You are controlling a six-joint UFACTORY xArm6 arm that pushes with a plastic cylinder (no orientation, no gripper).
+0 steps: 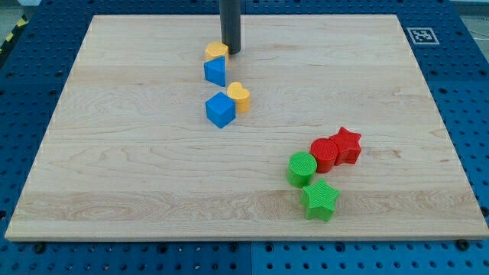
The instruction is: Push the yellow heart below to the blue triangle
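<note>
The yellow heart (240, 97) lies near the board's upper middle, touching the right side of a blue cube (220, 109). The blue triangle (215, 71) sits just above them, a little to the left, with a yellow block (216, 51) touching its top edge. My tip (231, 50) is at the top of the view, right beside the yellow block's right edge and above the blue triangle. The yellow heart is below and slightly right of the blue triangle, with a small gap between them.
A red star (347, 143), a red cylinder (324, 153), a green cylinder (302, 168) and a green star (319, 200) cluster at the lower right. The wooden board (114, 176) lies on a blue perforated table with a marker tag (422, 35) at top right.
</note>
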